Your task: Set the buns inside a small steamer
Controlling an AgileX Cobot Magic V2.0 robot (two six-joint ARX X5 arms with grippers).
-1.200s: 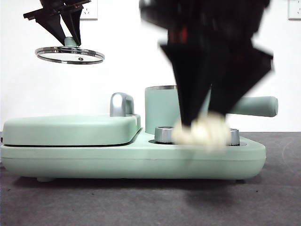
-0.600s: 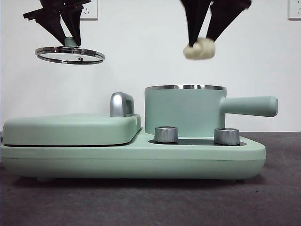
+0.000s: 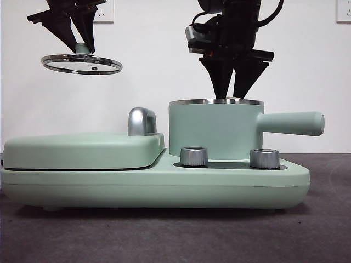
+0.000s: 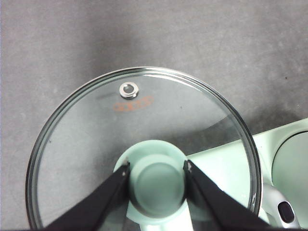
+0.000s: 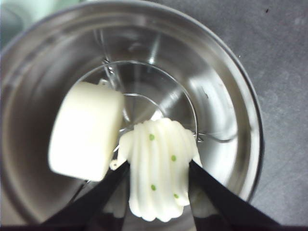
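Note:
The small steamer (image 3: 214, 129) is a mint green pot with a steel rim and a side handle, standing on the mint green cooker. My right gripper (image 3: 229, 97) dips into its mouth from above, shut on the ridged bun (image 5: 159, 168) with green specks. Beside it in the steel bowl (image 5: 226, 96) lies the smooth plain bun (image 5: 86, 132) on a wire rack. My left gripper (image 3: 77, 46) hangs high at the left, shut on the green knob (image 4: 156, 180) of the glass lid (image 3: 81, 63).
A flat mint green griddle lid (image 3: 82, 150) with a chrome handle (image 3: 141, 121) covers the cooker's left half. Two steel dials (image 3: 193, 156) sit on the cooker's front below the pot. Dark grey table (image 3: 175, 235) lies in front.
My right gripper has risen from low above the table with the ridged bun, moved over the pot and lowered it inside the rim. The left gripper and lid have stayed still.

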